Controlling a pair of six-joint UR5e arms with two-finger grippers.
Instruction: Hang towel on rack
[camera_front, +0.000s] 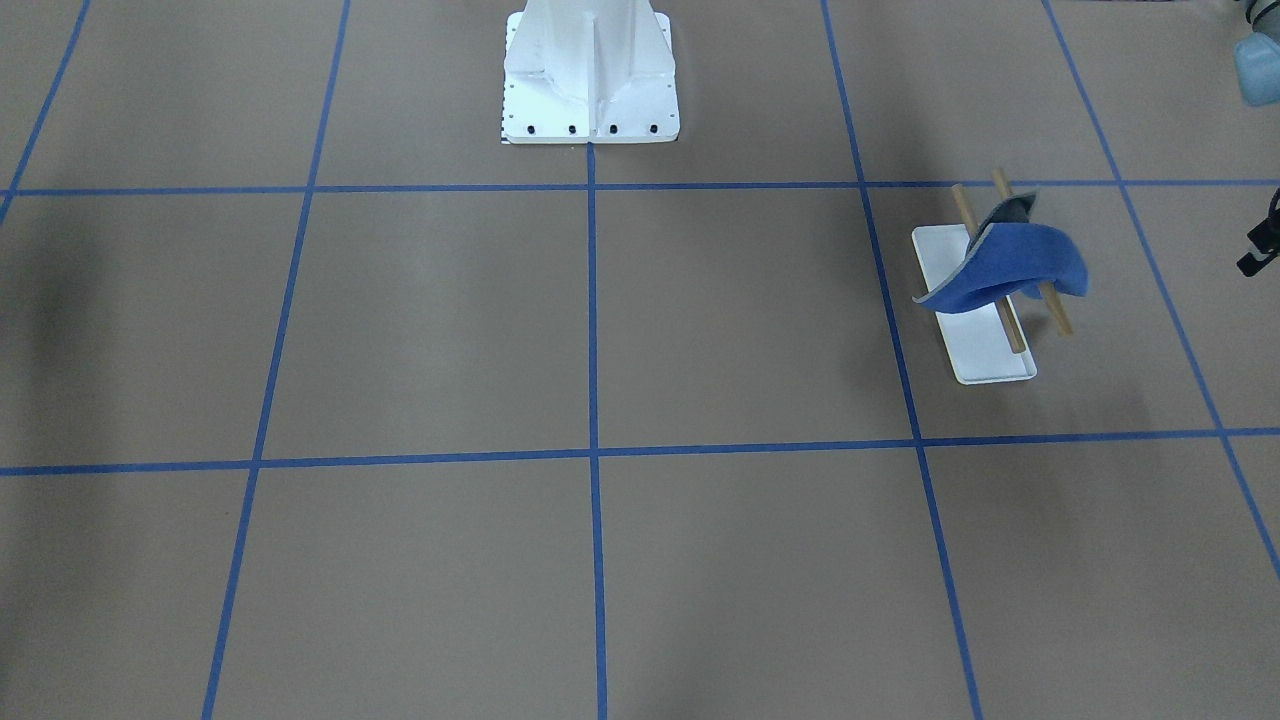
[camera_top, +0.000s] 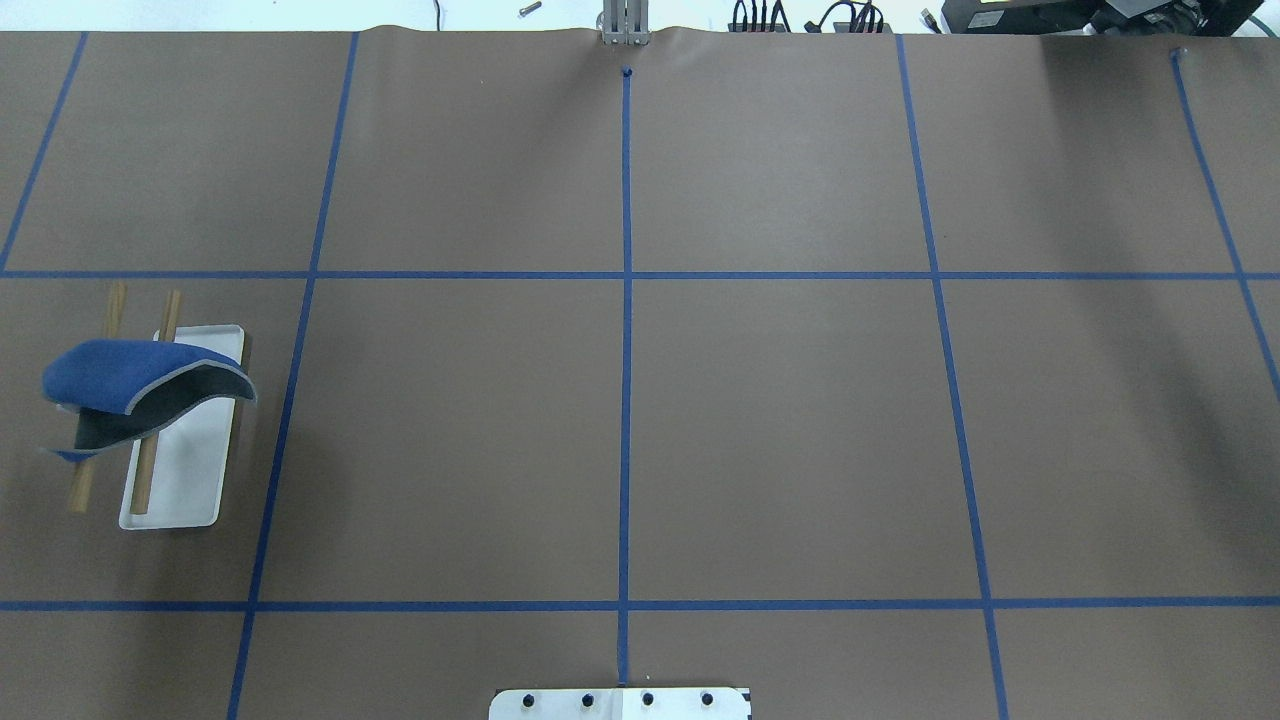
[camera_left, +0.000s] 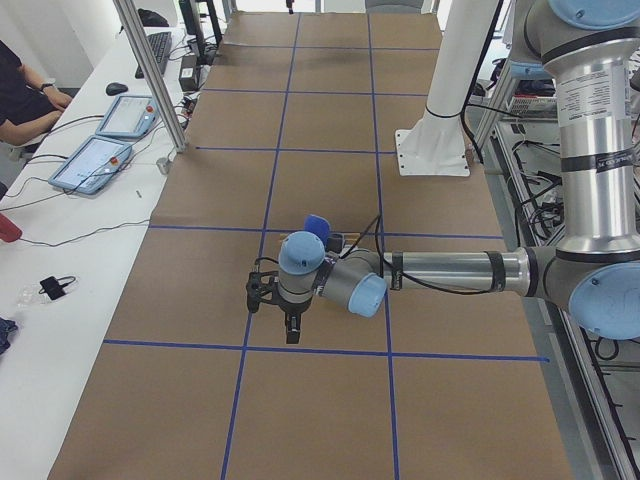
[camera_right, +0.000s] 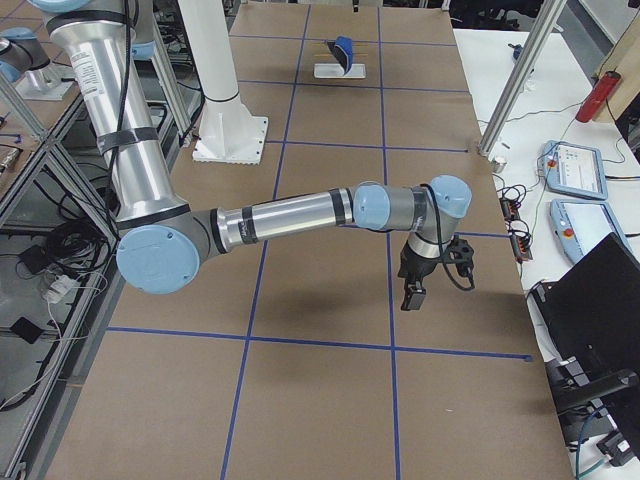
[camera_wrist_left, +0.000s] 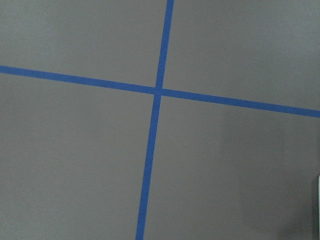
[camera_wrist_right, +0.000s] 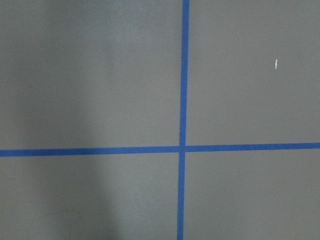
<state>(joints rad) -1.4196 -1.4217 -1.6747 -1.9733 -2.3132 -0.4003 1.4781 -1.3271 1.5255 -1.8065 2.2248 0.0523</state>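
The royal-blue towel (camera_front: 1020, 265) with a grey underside lies draped across the two wooden rods of the rack (camera_front: 985, 350), one end curling up. In the overhead view the towel (camera_top: 110, 370) and rack (camera_top: 190, 480) sit at the table's left edge. My left gripper (camera_left: 290, 325) hangs above the table, nearer the camera than the towel (camera_left: 316, 224) and apart from it. Only a black sliver of it shows in the front view (camera_front: 1262, 240). My right gripper (camera_right: 412, 295) hovers far from the rack (camera_right: 340, 70). Both grippers are open. Both wrist views show only taped table.
The white robot pedestal (camera_front: 590, 80) stands bolted at the robot's side of the table. Blue tape lines grid the brown surface. Aluminium posts (camera_left: 150, 70) and a desk with tablets (camera_left: 100, 160) border the operators' side, where a person (camera_left: 20, 95) sits.
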